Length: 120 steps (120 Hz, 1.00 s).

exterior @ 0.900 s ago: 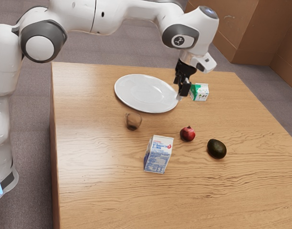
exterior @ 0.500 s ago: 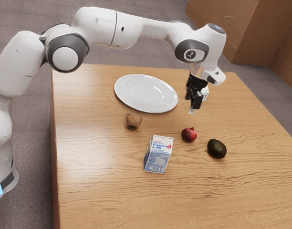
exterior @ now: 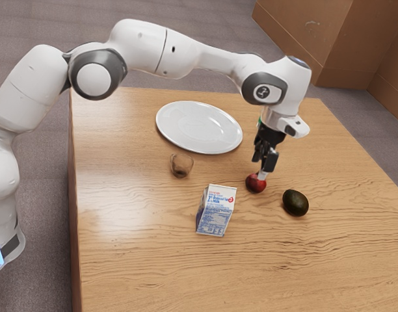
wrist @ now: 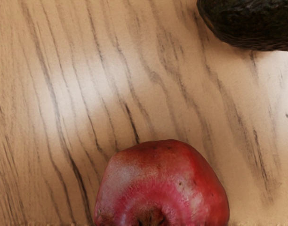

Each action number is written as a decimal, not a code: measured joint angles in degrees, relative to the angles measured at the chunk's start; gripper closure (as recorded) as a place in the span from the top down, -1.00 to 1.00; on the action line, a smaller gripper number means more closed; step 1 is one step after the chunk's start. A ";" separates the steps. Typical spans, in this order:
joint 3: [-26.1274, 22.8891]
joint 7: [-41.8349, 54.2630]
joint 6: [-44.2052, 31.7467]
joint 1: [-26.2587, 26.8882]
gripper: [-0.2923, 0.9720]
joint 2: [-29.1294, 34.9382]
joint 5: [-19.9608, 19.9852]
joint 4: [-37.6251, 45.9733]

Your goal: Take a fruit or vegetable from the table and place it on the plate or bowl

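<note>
The pomegranate (exterior: 255, 184) is a small, round, deep-red fruit. It lies on the wooden table (exterior: 140, 260) a little past the middle, toward the edge at the exterior view's right. It sits between the blue-and-white milk carton (exterior: 216, 210) and the dark avocado (exterior: 295, 203) and touches neither.

The black gripper (exterior: 262, 170) hangs just over the pomegranate, pointing down. Its two fingers seem to stand apart with nothing between them, though the side angle makes that hard to judge.

The exterior view also shows the white plate (exterior: 199, 127) lying bare near the far edge. A small brownish glass cup (exterior: 181, 165) stands between the plate and the carton, and cardboard boxes (exterior: 329, 39) stand on the floor beyond the far corner.

The wrist view shows the pomegranate's (wrist: 163, 186) skin close up. It is glossy and mottled from crimson to a paler rose, with faint ridges running into a dark, puckered crown end. In this view the avocado (wrist: 250, 23) has a rough, pebbled, nearly black rind and lies well apart from the red fruit across bare, dark-streaked wood grain.
</note>
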State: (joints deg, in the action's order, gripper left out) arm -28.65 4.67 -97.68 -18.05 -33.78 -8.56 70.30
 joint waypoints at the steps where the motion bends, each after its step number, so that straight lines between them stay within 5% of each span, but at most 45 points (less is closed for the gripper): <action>1: -0.01 -0.06 0.00 0.00 0.54 0.00 0.04 0.07; 120: 0.55 -3.31 -7.75 -0.04 0.47 -2.52 1.32 3.95</action>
State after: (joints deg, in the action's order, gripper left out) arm -28.11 1.36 -105.43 -18.09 -36.30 -7.24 74.25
